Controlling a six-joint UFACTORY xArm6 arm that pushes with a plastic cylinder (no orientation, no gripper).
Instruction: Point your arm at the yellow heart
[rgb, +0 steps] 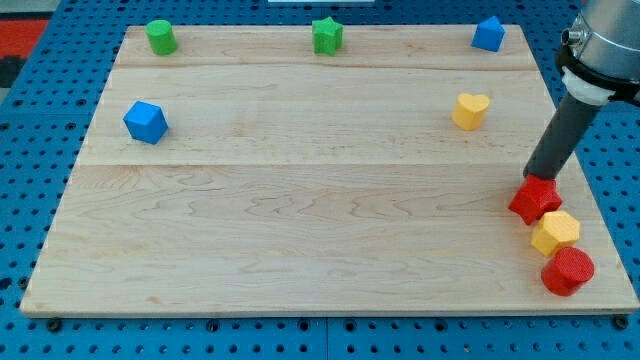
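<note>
The yellow heart (470, 110) lies on the wooden board (320, 200) at the view's upper right. My tip (535, 178) is at the board's right edge, touching the top of a red block (535, 199). The tip sits below and to the right of the yellow heart, well apart from it. The dark rod rises from the tip toward the view's top right corner.
A yellow block (555, 232) and a red cylinder (568, 270) line up below the red block. A blue block (489, 33), a green star (327, 35) and a green cylinder (160, 37) stand along the top edge. A blue block (146, 122) sits at the left.
</note>
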